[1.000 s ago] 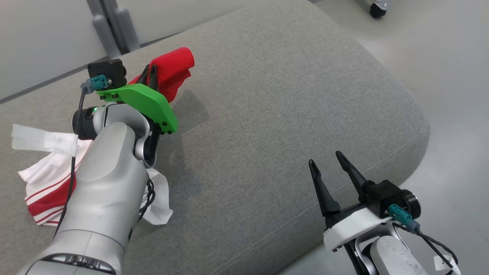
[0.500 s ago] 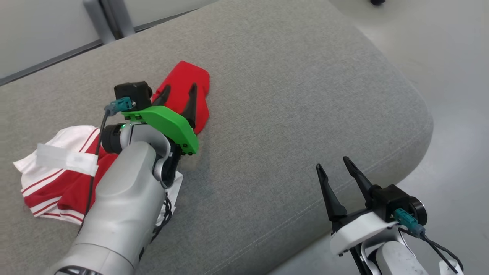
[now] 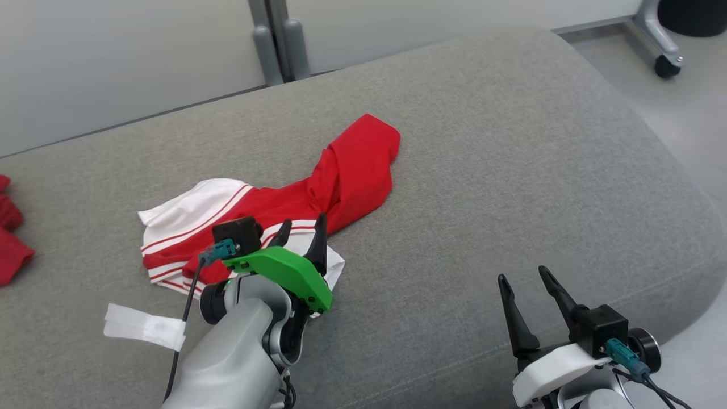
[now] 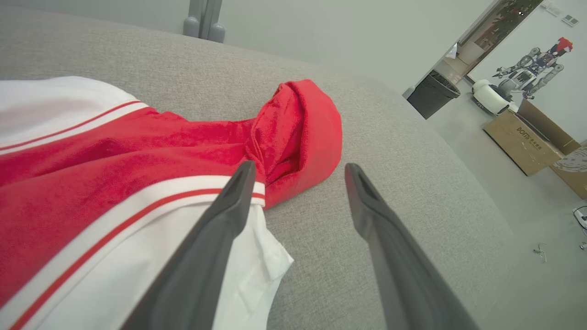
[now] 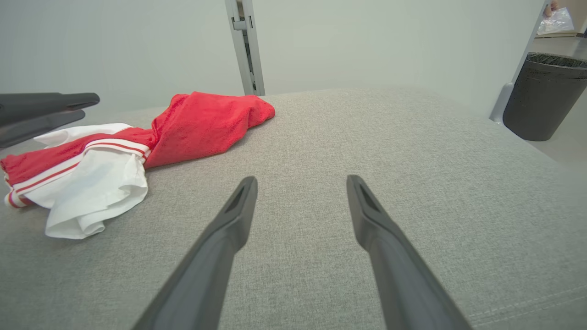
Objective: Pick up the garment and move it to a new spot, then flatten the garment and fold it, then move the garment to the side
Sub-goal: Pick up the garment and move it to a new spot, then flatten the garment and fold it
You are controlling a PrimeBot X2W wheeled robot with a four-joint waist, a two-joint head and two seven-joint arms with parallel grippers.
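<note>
Cushion (image 3: pixel 511 170): grey, upholstered, broad, rounded at its right end; bears all items below. Risk: the soft top probably gives under the fingertips, so a low pinch may nip the weave or skid off the cloth.

Garment (image 3: pixel 352 170): red with white striped bands, crumpled, lying left of centre on the cushion. Its red end is twisted over itself and points toward the back; its white hem lies nearest the robot. Risk: the twist may lock when pulled, so flattening would drag the heap instead of spreading it. A pinch on one layer would lift only that layer.

Left gripper (image 3: pixel 304 222): at the white hem, fingers apart, nothing clamped. In the wrist view one finger lies over the hem and the other over bare cushion. Contact cannot be told. Risk: closing here may catch only the hem's edge, which could slip out.

Right gripper (image 3: pixel 523 274): low at the near edge, well apart from the garment, fingers apart, holding nothing. Risk: a one-sided pull if it joins late.

Red cloth (image 3: pixel 8 250): separate item at the far left. Risk: being swept up or mistaken for the garment.

Label (image 3: pixel 145 328): white, on the left arm's cable (image 3: pixel 187 301). Risk: snagging on the cloth.
</note>
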